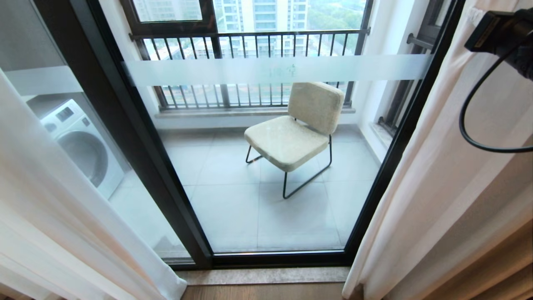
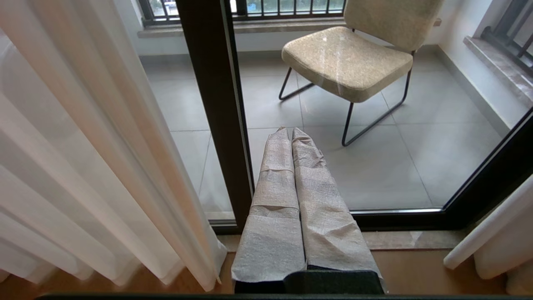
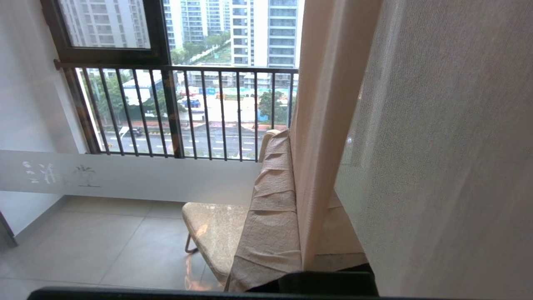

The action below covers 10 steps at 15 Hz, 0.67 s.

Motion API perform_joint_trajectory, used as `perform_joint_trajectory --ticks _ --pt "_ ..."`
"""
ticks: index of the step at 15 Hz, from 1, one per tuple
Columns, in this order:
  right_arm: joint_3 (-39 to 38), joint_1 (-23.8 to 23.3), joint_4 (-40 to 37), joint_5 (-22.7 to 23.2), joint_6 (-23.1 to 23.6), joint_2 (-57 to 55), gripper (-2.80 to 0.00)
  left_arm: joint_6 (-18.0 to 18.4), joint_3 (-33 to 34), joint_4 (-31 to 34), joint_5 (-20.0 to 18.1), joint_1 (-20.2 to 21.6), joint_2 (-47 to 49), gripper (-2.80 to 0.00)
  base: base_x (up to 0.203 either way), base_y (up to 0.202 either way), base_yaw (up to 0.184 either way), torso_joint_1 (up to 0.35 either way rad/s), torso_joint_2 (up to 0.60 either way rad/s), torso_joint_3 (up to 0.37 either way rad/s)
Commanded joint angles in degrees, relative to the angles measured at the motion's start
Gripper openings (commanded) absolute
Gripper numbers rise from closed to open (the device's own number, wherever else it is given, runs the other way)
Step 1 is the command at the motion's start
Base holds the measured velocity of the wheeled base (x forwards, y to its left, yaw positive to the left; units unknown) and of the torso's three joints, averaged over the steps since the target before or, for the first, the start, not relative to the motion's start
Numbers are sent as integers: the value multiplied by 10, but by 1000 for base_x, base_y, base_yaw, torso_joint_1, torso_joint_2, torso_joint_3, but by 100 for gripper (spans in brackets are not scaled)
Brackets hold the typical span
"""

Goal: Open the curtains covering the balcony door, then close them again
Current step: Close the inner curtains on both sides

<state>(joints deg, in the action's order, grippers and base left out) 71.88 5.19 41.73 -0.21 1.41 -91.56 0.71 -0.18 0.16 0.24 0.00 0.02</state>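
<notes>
Curtains point(image 1: 437, 200) hanging parted at both sides of the balcony door point(image 1: 266, 166).
Right gripper point(image 3: 283, 141) is pressing clenched against the soft, light drape edge, best gathered by a fold; left gripper point(image 2: 290, 132) is idling clenched, empty.

1. The curtains point(image 1: 437, 196) are matt cloth; the left sheer layer is see-through.
2. The balcony door point(image 1: 266, 166) has glossy glass in dark metal frames.
3. The chair point(image 1: 291, 137) has nubby fabric cushions on thin metal legs.
4. The left hand point(image 2: 290, 132) has fingers wrapped in rough woven cloth.
</notes>
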Motion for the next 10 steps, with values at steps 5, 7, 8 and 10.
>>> perform_joint_trajectory --ticks 5,7,8,10 --pt "2 15 2 -1 1 -1 -280 0 0 0 0 0 0 -280 0 194 -1 0 0 3" --pt "2 21 2 -1 1 -2 -280 0 0 0 0 0 0 -280 0 193 1 -1 3 2" --pt "2 24 2 -1 1 -2 -280 0 0 0 0 0 0 -280 0 156 1 -7 -7 7" --pt "3 31 2 -1 1 -5 -280 0 0 0 0 0 0 -280 0 191 -2 13 1 1"
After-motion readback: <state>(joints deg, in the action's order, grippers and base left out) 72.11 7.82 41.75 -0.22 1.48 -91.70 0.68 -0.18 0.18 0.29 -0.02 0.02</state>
